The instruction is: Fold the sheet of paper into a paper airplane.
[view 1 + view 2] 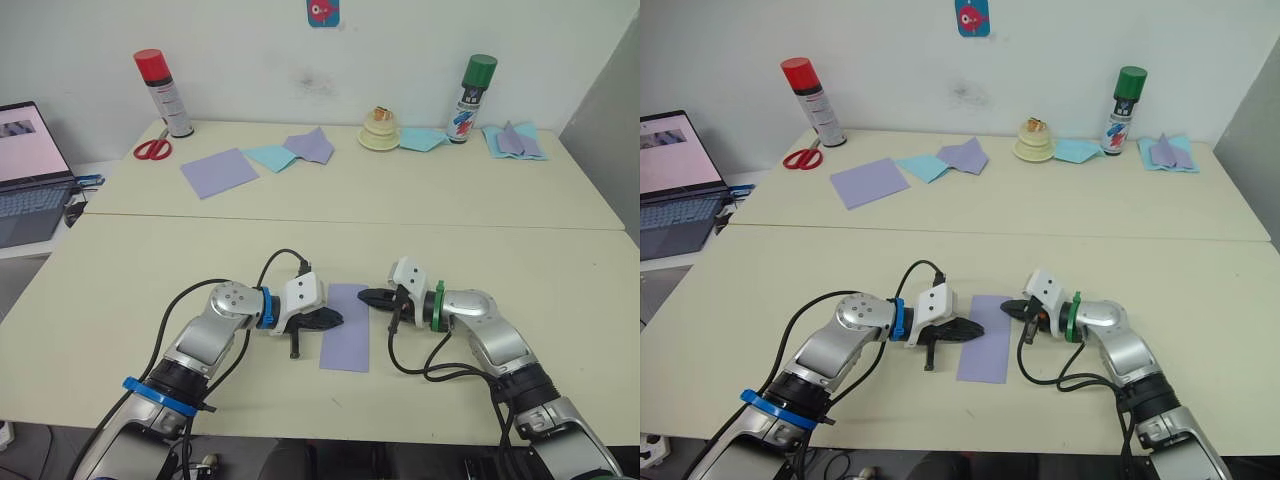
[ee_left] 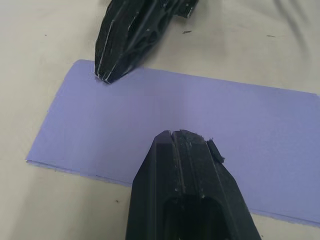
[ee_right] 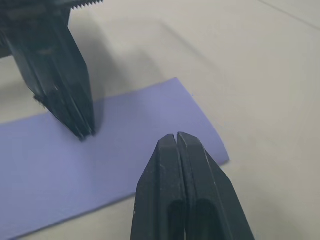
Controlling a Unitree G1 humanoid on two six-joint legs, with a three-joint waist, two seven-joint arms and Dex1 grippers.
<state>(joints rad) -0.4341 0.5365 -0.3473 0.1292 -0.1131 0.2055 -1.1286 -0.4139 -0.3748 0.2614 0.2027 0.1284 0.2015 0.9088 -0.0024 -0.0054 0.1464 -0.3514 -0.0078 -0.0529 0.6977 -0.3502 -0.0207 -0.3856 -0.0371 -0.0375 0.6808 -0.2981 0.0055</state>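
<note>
The sheet of paper [image 1: 347, 328] is seen lying flat on the near part of the cream table [image 1: 300, 240], folded lengthwise into a narrow lavender strip, between the two grippers. The left gripper [image 1: 338, 318] is held at the strip's left long edge with its two black fingers pressed together, the tips resting over the paper. The right gripper [image 1: 362, 297] is placed at the strip's right edge near the far corner, its fingers likewise pressed together; in the right wrist view no paper is seen pinched between them.

Along the far side of the table, a separate lavender sheet [image 1: 219, 172] is laid flat, with a light-blue sheet [image 1: 270, 157] and a folded lavender piece [image 1: 310, 146] just beside it. Red scissors [image 1: 152, 148] and a red-capped spray can [image 1: 163, 92] are set at the far left. A green-capped spray can [image 1: 472, 98] is stood at the far right. An open laptop [image 1: 30, 170] is seen beyond the table's left edge.
</note>
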